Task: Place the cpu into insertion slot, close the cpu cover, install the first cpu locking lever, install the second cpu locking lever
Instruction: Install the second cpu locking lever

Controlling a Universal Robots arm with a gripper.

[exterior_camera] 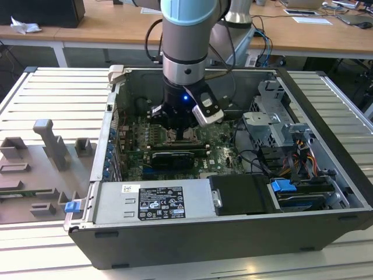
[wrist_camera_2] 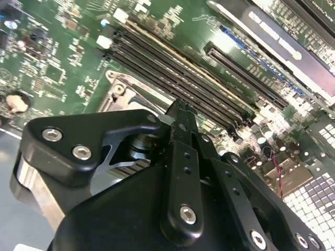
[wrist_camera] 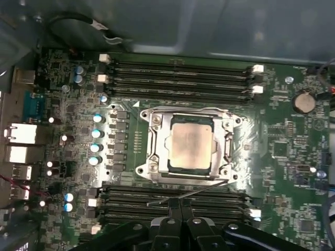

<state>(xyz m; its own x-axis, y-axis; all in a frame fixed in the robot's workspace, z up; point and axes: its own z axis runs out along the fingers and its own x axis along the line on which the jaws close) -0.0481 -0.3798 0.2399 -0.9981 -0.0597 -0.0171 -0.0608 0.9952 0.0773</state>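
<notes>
Inside the open computer case (exterior_camera: 326,111), the gripper (wrist_camera: 179,203) hangs low over the motherboard (wrist_camera: 293,157) with its fingers pressed together, holding nothing. Just beside the tips, the cpu (wrist_camera: 191,142) sits in the insertion slot (wrist_camera: 157,157) under the closed cpu cover (wrist_camera: 163,124). A thin locking lever (wrist_camera: 183,194) stands out by the fingertips; pushing it well likely means steady, low pressure along the frame edge

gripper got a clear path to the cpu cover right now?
Probably yes. In the first wrist view the gripper sits just beside the cpu cover, which lies flat around the cpu; nothing stands between them.
</notes>
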